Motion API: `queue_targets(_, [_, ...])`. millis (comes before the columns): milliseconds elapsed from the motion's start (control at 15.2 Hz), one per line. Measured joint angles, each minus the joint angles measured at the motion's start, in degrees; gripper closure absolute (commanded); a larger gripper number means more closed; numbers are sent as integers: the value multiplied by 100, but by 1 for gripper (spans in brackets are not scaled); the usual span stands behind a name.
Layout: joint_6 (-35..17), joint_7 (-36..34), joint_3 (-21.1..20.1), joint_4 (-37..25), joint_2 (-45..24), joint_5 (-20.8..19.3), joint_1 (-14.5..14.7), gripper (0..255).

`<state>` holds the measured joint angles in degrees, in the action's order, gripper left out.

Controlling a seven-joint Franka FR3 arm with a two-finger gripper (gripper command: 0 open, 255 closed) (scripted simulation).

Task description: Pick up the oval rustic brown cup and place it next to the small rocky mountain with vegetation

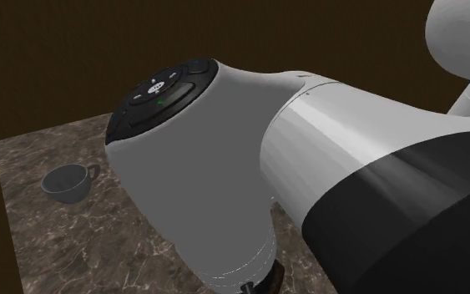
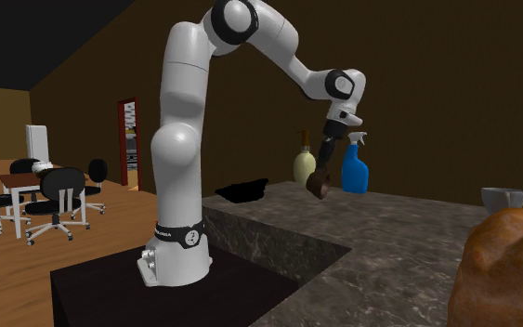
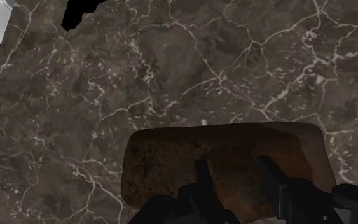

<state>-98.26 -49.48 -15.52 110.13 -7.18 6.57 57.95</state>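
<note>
Brown cup (image 2: 318,187) in fingers (image 2: 325,156), above counter (image 2: 408,228)

This looks like a room in a house, part kitchen and part work room. A long table (image 2: 408,232) with a dark stone top full of thin white lines runs along a brown wall (image 2: 454,74), like a kitchen counter. On it stand a blue spray bottle (image 2: 355,169) and a pale round bottle (image 2: 305,163) with a thin neck. A grey cup (image 1: 66,182) sits on it too. The floor (image 2: 101,237) is made of warm wooden boards. Farther back there is a small table (image 2: 13,177) with white legs and black wheeled chairs (image 2: 59,190) around it. A doorway (image 2: 129,139) with a red frame opens in the wall.
</note>
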Motion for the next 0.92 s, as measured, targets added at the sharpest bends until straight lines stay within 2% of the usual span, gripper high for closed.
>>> queue_targets(594, [-248,-13,-7,268,159,-39,47,255])
queue_targets(792, [-486,36,21,492,337,-57,41,255])
queue_targets(924, [-363,30,34,334,209,-75,44,255])
